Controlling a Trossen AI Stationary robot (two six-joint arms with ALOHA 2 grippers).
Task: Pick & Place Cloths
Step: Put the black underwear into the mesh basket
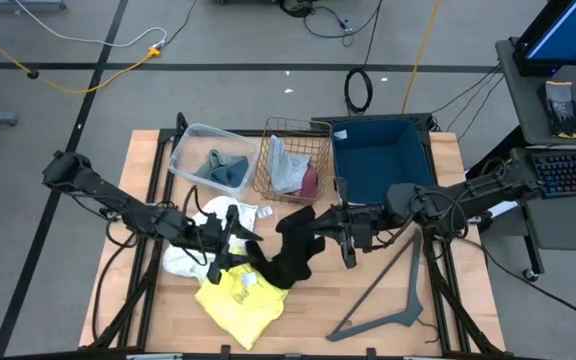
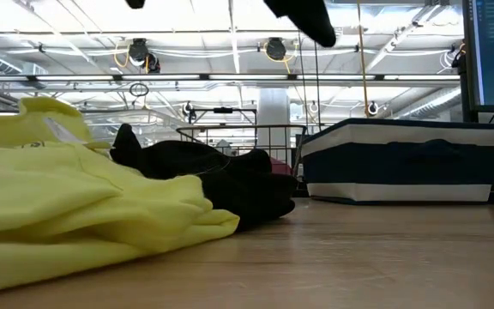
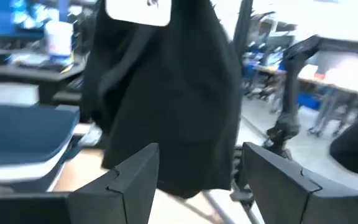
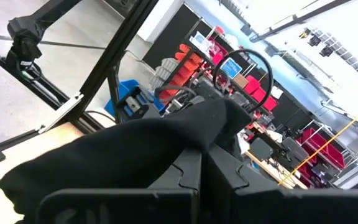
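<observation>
Right hand (image 1: 320,238) clamped tight on a black cloth (image 1: 293,255) near mid-bench, fingers pinched together on the upper fold; cloth draped down from the grip, lower end hanging well above the pile. Same cloth seen in the right wrist view (image 4: 123,149) bunched over the closed fingers (image 4: 185,180), and in the left wrist view (image 3: 166,99) hanging as a dark sheet ahead of the left fingers (image 3: 132,180).

Left hand (image 1: 230,240) over the cloth pile on the bench's (image 1: 118,290) left-centre, fingers spread partway, nothing between them that can be made out.

White cloth (image 1: 213,222) lying under and beside the left hand, partly covered by the arm. Yellow cloth (image 1: 236,298) spread flat at the front of the bench, touching the white one; filling the near left of the low view (image 2: 75,215), with a black cloth (image 2: 221,184) heaped just behind it.

Teal cloth (image 1: 226,168) inside the clear tub (image 1: 190,140) at the back left. Grey cloth (image 1: 284,165) and maroon cloth (image 1: 310,180) together in the wire basket (image 1: 298,126), just right of the tub. Blue bin (image 1: 380,160) right of the basket, contents not visible. Hanger (image 1: 388,300) flat on the bench at front right, well apart from the pile.
</observation>
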